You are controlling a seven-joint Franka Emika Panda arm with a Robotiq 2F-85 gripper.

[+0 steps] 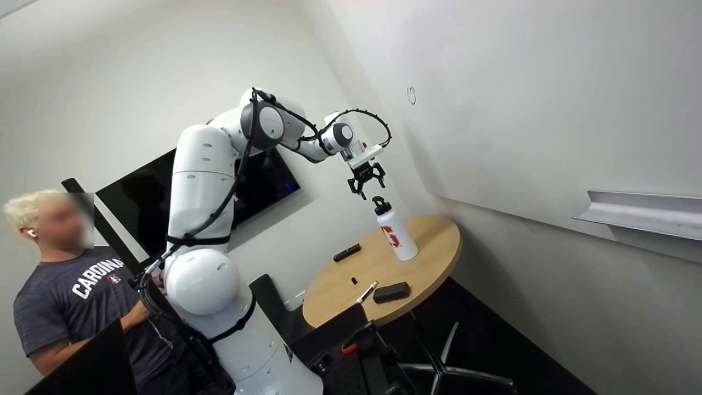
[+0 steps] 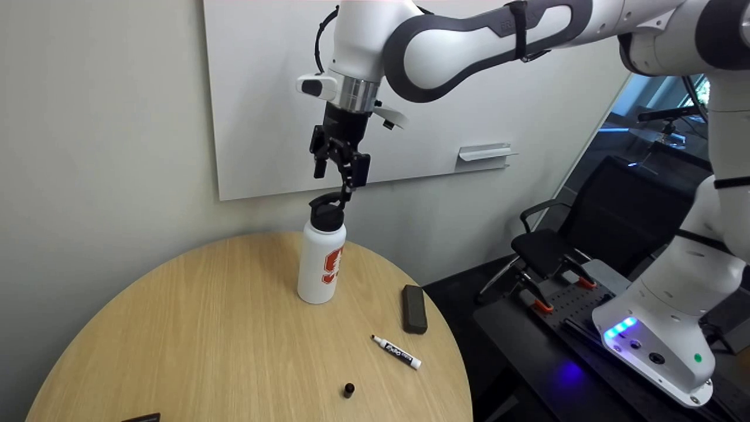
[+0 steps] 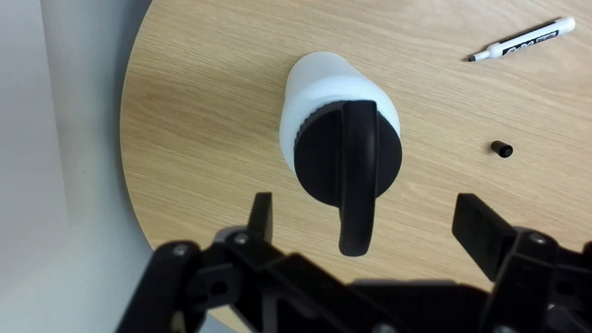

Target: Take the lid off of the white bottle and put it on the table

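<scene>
The white bottle (image 1: 399, 238) stands upright on the round wooden table (image 1: 329, 291); it also shows in an exterior view (image 2: 316, 266) and the wrist view (image 3: 319, 71). Its black lid (image 2: 328, 218) with a carrying loop sits on the neck; it also shows in an exterior view (image 1: 382, 207) and the wrist view (image 3: 319, 157). My gripper (image 1: 373, 191) is above the lid, pointing down, open and empty. In the wrist view the gripper (image 3: 364, 212) has its fingers wide apart, on either side of the loop's end in the picture, not touching it. It also shows in an exterior view (image 2: 333, 187).
On the table lie a white marker (image 2: 396, 351), a small black cap (image 2: 348, 390), a dark eraser (image 2: 414, 309) and a black remote (image 1: 346, 252). A wall with a whiteboard (image 2: 263, 117) stands close behind the bottle. A person (image 1: 82, 296) is beside the arm.
</scene>
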